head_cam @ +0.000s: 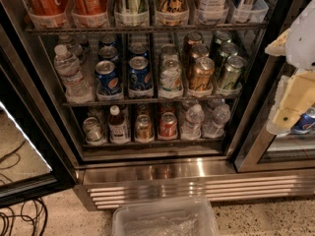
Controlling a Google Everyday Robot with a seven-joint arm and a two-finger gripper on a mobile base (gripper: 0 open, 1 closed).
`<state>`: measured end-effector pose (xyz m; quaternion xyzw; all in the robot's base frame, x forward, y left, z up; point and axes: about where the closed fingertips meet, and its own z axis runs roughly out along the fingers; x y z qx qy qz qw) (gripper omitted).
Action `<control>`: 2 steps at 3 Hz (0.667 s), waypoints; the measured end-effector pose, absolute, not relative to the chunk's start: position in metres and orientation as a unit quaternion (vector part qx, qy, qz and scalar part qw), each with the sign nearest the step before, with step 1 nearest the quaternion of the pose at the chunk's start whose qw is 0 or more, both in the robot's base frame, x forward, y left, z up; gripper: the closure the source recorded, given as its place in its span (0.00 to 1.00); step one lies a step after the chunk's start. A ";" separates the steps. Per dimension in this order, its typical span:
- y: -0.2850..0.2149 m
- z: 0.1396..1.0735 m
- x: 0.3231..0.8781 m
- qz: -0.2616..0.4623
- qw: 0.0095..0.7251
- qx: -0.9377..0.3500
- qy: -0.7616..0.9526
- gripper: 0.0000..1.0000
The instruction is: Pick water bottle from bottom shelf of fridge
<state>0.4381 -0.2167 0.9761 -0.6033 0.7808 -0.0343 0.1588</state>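
— Speckled floor [256, 220] runs below the fridge [162, 173]. Where is the gripper [288, 109]?
— High at the right, outside the open compartment, in front of the neighbouring glass door [290, 149]. It is spread wide open.
— And the water bottle [193, 119]?
— Down and left of the gripper, well apart from it, upright on the bottom shelf [147, 142]. A twin bottle [217, 118] stands just beside it on the gripper's side, a red can [168, 126] on the far side.
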 end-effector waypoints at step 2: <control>-0.209 0.967 0.433 -0.022 0.180 -0.584 0.791 0.00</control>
